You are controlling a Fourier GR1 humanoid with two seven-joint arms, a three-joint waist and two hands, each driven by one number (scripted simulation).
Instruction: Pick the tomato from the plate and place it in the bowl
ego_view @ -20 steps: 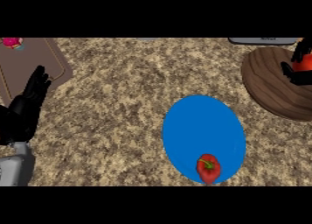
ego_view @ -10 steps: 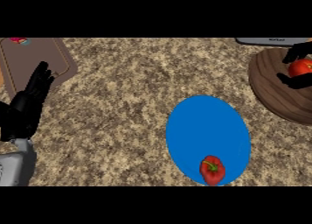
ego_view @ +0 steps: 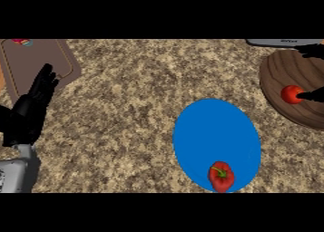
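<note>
You see the speckled brown stone counter (ego_view: 137, 90) filling the view; on it the oval blue plate (ego_view: 214, 136) carries a red pepper with a green stem (ego_view: 222, 176) at its near edge; the round wooden bowl (ego_view: 292, 72) at the right holds the small red tomato (ego_view: 292, 94); your right hand (ego_view: 318, 94) touches it, fingers parted; your left hand (ego_view: 29, 111) rests open, fingers straight, by the brown cutting board (ego_view: 37, 61).

- Wide bare stretch of counter (ego_view: 137, 90) between the cutting board (ego_view: 37, 63) at left and the bowl (ego_view: 301, 93) at right; open passage.
- Blue plate (ego_view: 214, 136) lies low at centre-right, red pepper (ego_view: 222, 176) at its near rim.
- Left hand (ego_view: 29, 113) rests upright at the left edge, beside the board.
- Bowl's inside is partly taken up by the tomato (ego_view: 292, 94) and the right hand (ego_view: 318, 93).
</note>
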